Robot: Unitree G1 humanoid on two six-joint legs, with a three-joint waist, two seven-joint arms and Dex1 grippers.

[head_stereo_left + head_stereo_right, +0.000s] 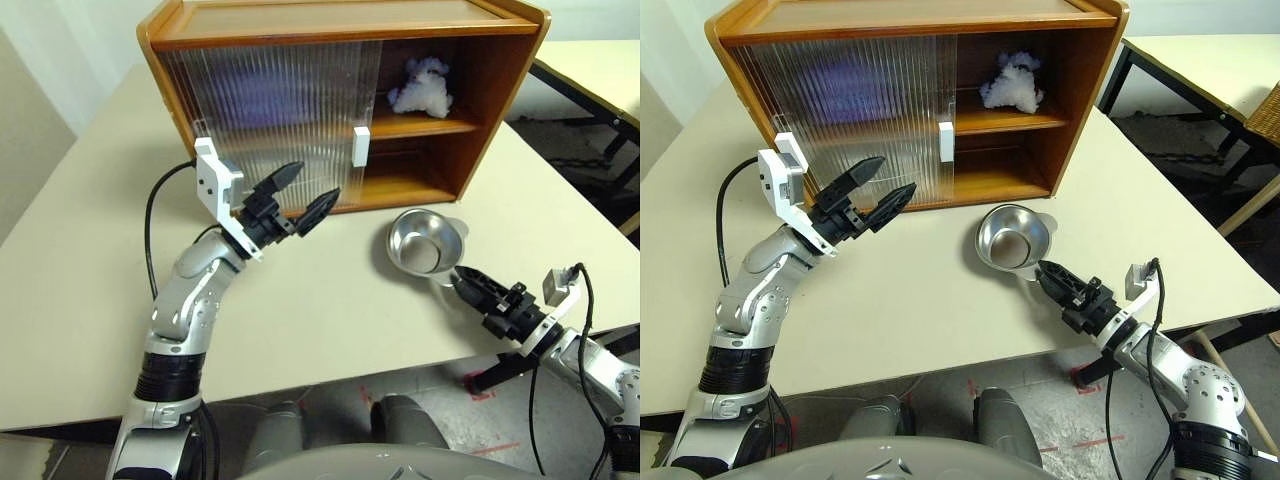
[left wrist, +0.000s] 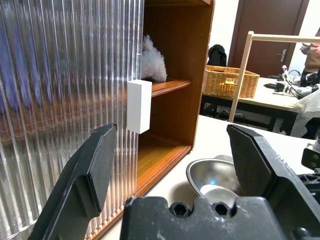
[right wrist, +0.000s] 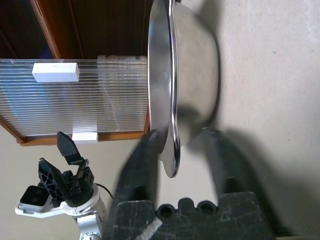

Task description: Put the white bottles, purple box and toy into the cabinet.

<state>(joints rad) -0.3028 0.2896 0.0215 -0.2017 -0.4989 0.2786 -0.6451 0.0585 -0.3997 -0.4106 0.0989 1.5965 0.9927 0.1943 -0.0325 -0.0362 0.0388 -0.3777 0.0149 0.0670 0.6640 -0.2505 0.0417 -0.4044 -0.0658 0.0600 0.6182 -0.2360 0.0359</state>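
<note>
The cabinet (image 1: 340, 30) stands at the back of the table, its ribbed sliding doors covering the left part and its right part open. On the inner shelf there sits the fluffy white toy (image 1: 421, 87). A purple blur, the purple box (image 1: 262, 95), shows through the ribbed door. The white bottles are hidden. My left gripper (image 1: 315, 182) hangs open in front of the door, a little left of the white handle (image 1: 361, 146), with nothing in it. My right gripper (image 1: 458, 278) is at the near rim of a steel bowl (image 1: 422, 245), one finger inside the rim and one outside, not yet closed on it.
The bowl sits on the beige table (image 1: 80, 200) just in front of the cabinet's open part. Another table (image 1: 600, 60) stands to the right across a gap, with a wicker basket (image 2: 230, 80) on a table behind. The near table edge runs close under my right arm.
</note>
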